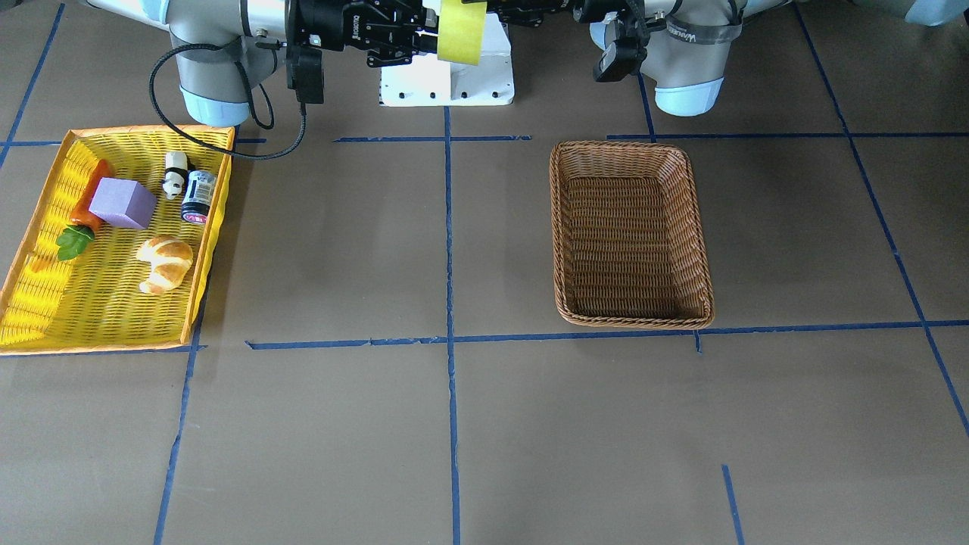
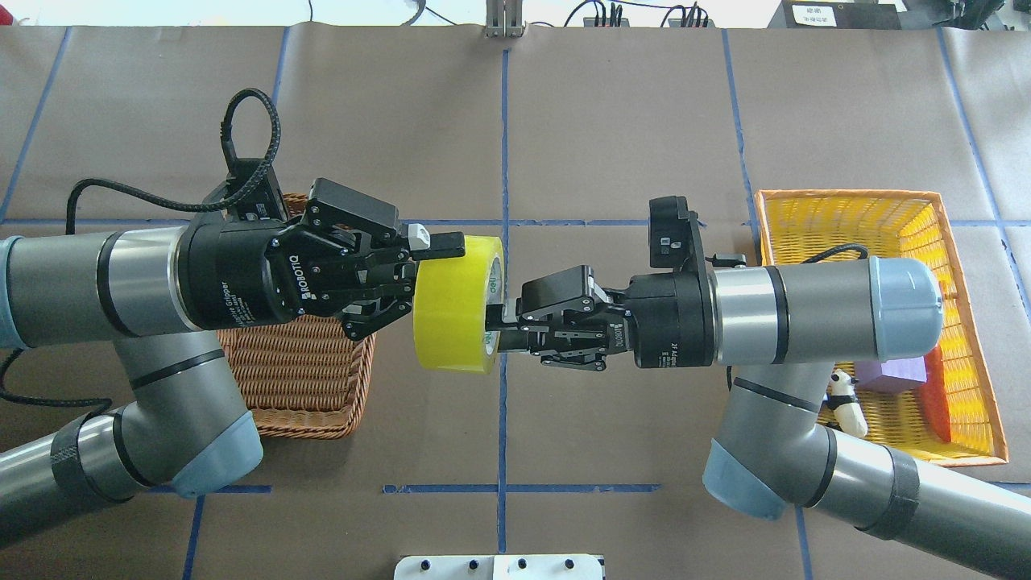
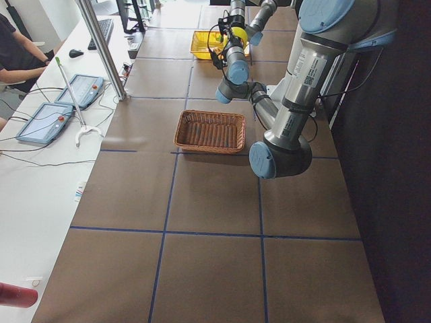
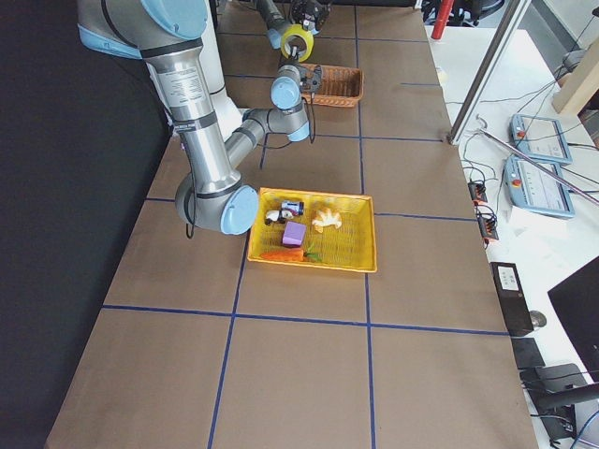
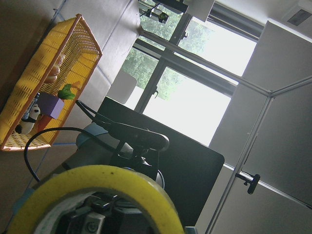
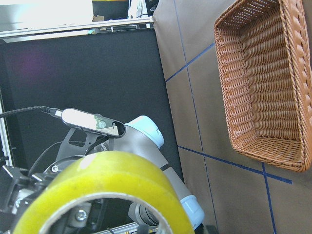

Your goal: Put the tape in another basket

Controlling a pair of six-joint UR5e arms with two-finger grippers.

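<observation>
the wicker basket sits on the bench beneath the left arm. the left fingers have closed on the roll, the upper one lying along the outside of the tape, which hangs on edge in the air between the two baskets, in neither. the right fingers are opening around its wall, one inside the core. far right, the yellow basket holds small items.

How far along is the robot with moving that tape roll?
Done: the yellow-green tape roll is out of the yellow basket. In hand: the left gripper grips it mid-air, the right gripper opening at its other side. Left: finishing the handover, then setting it in the empty brown wicker basket.
</observation>
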